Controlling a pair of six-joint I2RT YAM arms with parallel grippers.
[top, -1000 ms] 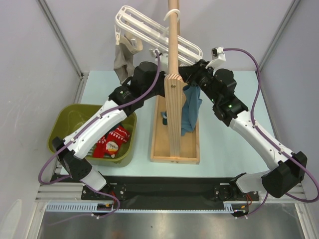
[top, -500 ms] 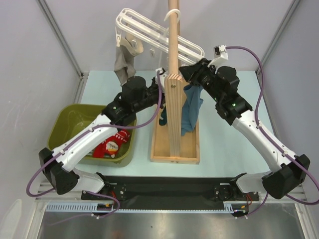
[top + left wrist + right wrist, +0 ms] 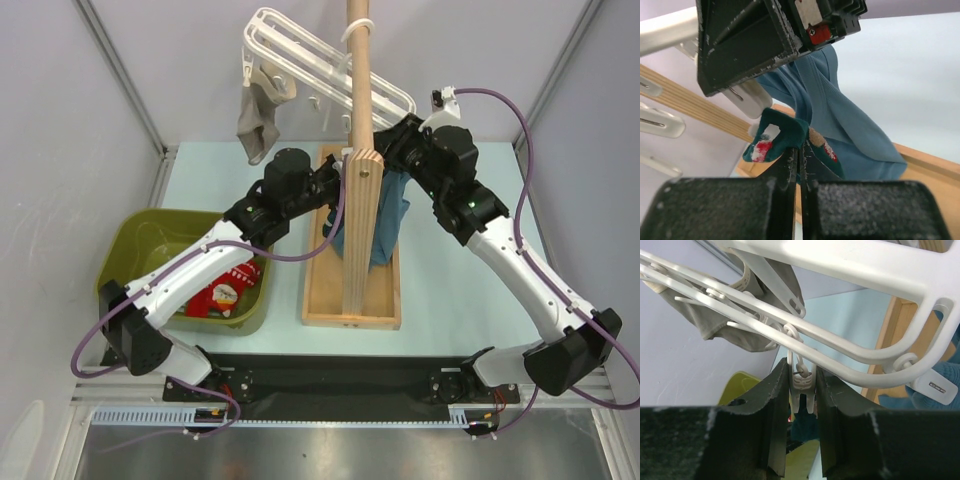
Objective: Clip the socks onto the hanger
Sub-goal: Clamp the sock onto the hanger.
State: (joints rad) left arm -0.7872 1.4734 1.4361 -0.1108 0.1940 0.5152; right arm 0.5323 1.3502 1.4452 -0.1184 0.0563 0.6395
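Observation:
The white slatted hanger [image 3: 330,65] hangs tilted on the wooden pole. In the right wrist view my right gripper [image 3: 803,390] is shut on one white clip peg [image 3: 803,380] dangling under the hanger's bars [image 3: 850,352], a finger pressing each side. In the top view it [image 3: 385,138] sits just right of the pole. My left gripper [image 3: 800,157] is shut on a dark teal sock with red and white patches [image 3: 782,132], held up below the right gripper's black body. In the top view the left gripper [image 3: 338,192] is against the pole's left side.
A grey-beige sock [image 3: 258,120] hangs from the hanger's left end. A medium-blue garment [image 3: 392,215] hangs by the pole [image 3: 362,150], which stands on a wooden tray base [image 3: 350,290]. A green bin [image 3: 135,250] at the left holds red patterned socks [image 3: 225,295].
My left gripper turned almost on the spot, holding the teal sock up beside the pole under the hanger. The hanger and pole shifted slightly right. My right gripper stayed at the hanger.

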